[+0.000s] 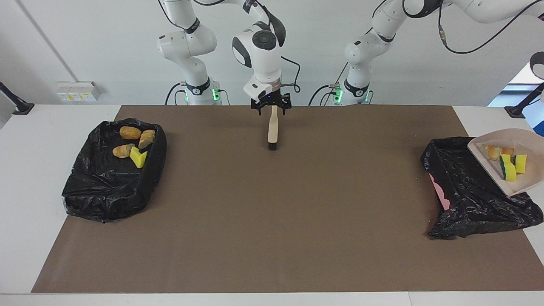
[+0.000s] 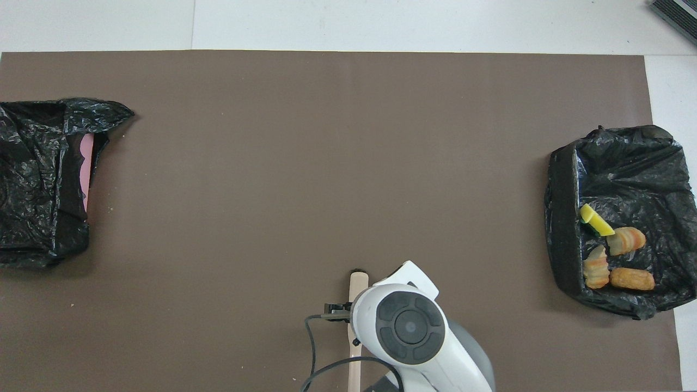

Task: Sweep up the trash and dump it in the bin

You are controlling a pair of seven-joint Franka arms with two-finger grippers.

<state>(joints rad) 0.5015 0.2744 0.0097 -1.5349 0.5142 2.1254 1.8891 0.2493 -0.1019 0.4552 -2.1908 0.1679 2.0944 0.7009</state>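
The beige dustpan (image 1: 516, 180) hangs tilted over the end of the black-bagged bin (image 1: 463, 187) (image 2: 32, 179) at the left arm's end of the table. The trash in it is a bread lump (image 1: 495, 151), a yellow-and-green sponge piece (image 1: 505, 170) and a yellow sponge wedge (image 1: 521, 163). Its handle and my left gripper lie past the edge of the facing view. The beige brush (image 1: 272, 127) (image 2: 358, 283) rests on the mat close to the robots, bristles pointing away from them. My right gripper (image 1: 270, 105) stands open above its handle.
A second black-bagged bin (image 1: 106, 187) (image 2: 626, 163) at the right arm's end holds several bread lumps and a yellow sponge wedge (image 1: 138, 157) (image 2: 595, 220). A brown mat (image 1: 272, 212) covers the table between the bins.
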